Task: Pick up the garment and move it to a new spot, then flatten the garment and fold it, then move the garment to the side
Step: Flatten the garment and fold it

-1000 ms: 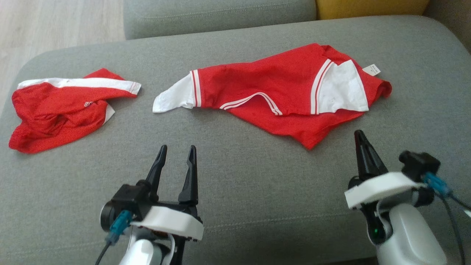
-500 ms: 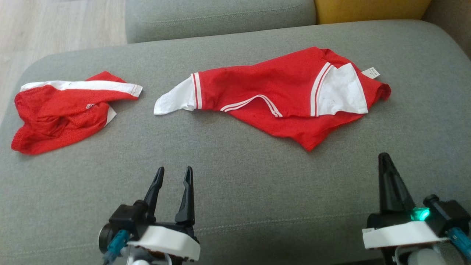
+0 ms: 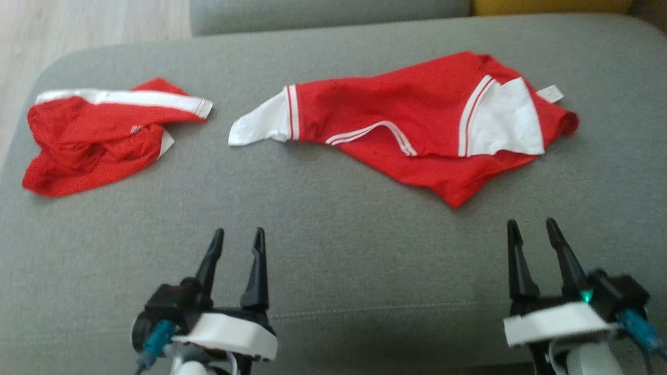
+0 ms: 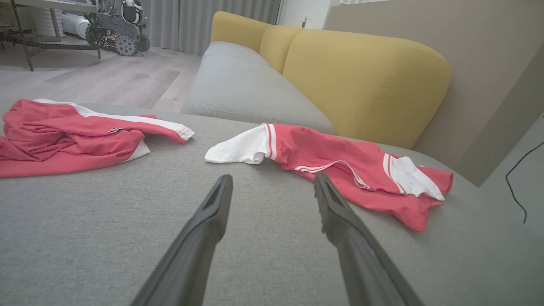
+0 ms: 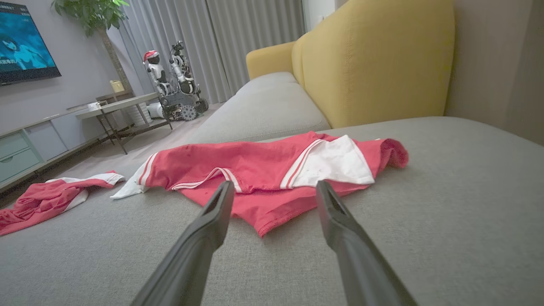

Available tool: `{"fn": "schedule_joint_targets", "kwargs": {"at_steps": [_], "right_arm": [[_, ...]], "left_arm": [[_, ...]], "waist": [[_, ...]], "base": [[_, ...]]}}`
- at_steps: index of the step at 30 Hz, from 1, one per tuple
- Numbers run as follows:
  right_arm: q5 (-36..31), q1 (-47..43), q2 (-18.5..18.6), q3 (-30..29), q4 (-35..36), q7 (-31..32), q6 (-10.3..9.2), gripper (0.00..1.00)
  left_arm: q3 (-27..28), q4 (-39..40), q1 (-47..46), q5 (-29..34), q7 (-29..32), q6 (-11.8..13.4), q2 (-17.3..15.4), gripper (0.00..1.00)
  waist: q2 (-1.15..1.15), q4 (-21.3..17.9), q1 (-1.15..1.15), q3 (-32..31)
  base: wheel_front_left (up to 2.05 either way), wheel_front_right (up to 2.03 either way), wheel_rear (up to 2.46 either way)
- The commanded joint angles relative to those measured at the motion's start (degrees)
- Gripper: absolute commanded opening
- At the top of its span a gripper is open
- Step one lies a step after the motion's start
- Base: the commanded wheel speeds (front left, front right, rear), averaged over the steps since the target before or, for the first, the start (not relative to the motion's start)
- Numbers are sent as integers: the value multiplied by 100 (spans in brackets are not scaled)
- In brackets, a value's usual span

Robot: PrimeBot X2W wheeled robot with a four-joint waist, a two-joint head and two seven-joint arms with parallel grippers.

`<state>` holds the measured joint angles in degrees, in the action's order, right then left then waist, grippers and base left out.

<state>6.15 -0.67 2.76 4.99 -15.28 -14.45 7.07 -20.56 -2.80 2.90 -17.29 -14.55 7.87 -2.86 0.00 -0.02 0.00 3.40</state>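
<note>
A red garment [image 3: 396, 114] with white sleeves and white stripes lies crumpled and partly spread on the grey sofa cushion [image 3: 338, 250], right of centre. It also appears in the left wrist view [image 4: 331, 157] and the right wrist view [image 5: 238, 165]. My right gripper [image 3: 532, 223] hovers open just in front of the garment's near red corner, apart from it, its jaws empty [image 5: 275, 185]. My left gripper [image 3: 238, 232] stands open over bare cushion, short of the white sleeve [image 4: 273, 177].
A second red and white garment [image 3: 88, 140] lies bunched at the cushion's left end [image 4: 63, 140]. A yellow backrest [image 4: 365, 80] rises behind the sofa. Wood floor [image 3: 21, 41] lies past the left edge. A wheeled robot [image 5: 174, 85] stands far off.
The right gripper went from shut to open and drew back toward me, away from the garment's corner. The left gripper stayed open. The head camera shifted a little.
</note>
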Motion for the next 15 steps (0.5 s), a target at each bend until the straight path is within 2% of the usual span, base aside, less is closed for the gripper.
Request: {"fn": "schedule_joint_targets", "kwargs": {"at_steps": [1,8,15], "right_arm": [[40,403,12,144,79,14,42,100],[213,1113,12,23,-876,326,42,100],[584,1733,12,-295,-1871,609,42,100]], "left_arm": [[240,208,-308,40,-45,13,-2,100],[523,206,-431,80,-45,3,-2,100],[551,184,-513,90,-45,-65,-2,100]], "waist": [[0,127,0,170],[0,445,0,569],[0,771,0,835]], "base": [[0,0,0],[0,0,0],[0,0,0]]}}
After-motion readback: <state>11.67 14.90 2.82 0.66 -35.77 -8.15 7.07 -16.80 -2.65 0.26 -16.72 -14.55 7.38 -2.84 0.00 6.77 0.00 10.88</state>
